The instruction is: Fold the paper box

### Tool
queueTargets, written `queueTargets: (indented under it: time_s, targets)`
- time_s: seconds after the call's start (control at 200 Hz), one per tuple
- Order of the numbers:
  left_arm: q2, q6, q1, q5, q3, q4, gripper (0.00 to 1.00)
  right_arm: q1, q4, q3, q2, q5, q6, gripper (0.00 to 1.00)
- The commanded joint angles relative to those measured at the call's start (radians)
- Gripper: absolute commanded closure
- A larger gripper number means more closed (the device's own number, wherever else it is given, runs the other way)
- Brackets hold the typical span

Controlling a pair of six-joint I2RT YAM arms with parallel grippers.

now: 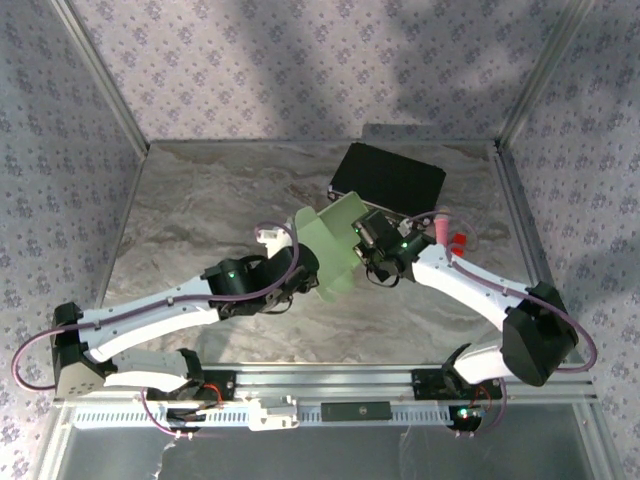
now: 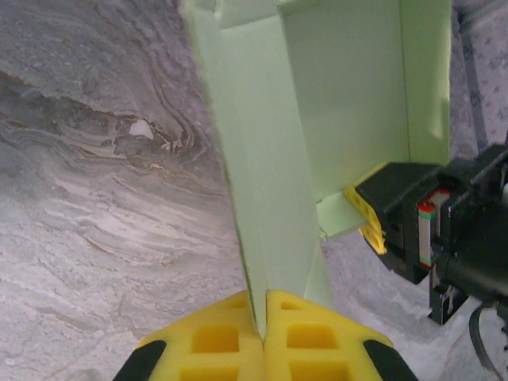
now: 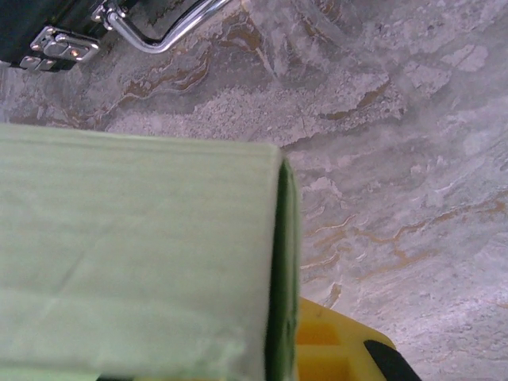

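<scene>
The paper box (image 1: 335,245) is pale green card, partly folded, with panels standing up off the marble table (image 1: 200,200) near its middle. My left gripper (image 1: 308,272) comes in from the left. In the left wrist view its yellow fingers (image 2: 302,337) are shut on the lower edge of a green panel (image 2: 270,198). My right gripper (image 1: 362,248) is at the box's right side. The left wrist view shows its yellow finger (image 2: 367,210) pressed on a small flap (image 2: 337,214). In the right wrist view the card (image 3: 135,254) covers one finger; the other finger (image 3: 333,341) lies against the card's edge.
A larger black box (image 1: 390,182) with a metal latch and handle (image 3: 159,36) lies just behind the paper box. Small pink and red objects (image 1: 448,232) sit to its right. Aluminium frame posts and patterned walls enclose the table; bare marble stretches left and front.
</scene>
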Motion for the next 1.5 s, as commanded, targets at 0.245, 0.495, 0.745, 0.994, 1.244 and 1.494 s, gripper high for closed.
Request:
queueTargets:
  time_s: [0.245,0.495,0.745,0.994,1.244,1.494]
  targets:
    - [-0.002,0.190,0.098,0.060,0.127,-0.213,1.00,0.045,-0.058,0.036,-0.084,0.019,-0.094,0.31]
    - [0.063,0.525,0.259,0.369,0.296,-0.384,1.00,0.077,-0.175,0.086,-0.250,0.042,-0.467,0.27]
    - [0.166,0.798,0.301,0.762,0.433,-0.472,1.00,-0.135,-0.130,0.065,-0.362,-0.178,-0.894,0.45]
    - [0.322,0.979,0.299,0.824,0.569,-0.647,1.00,-0.217,-0.164,0.053,-0.382,-0.246,-1.000,0.43]
    - [0.565,1.200,0.305,0.673,0.800,-0.841,1.00,-0.265,-0.035,-0.054,-0.353,-0.396,-1.078,0.46]
    - [0.672,1.362,0.336,0.664,0.953,-0.937,1.00,-0.268,0.041,-0.120,-0.286,-0.439,-1.133,0.51]
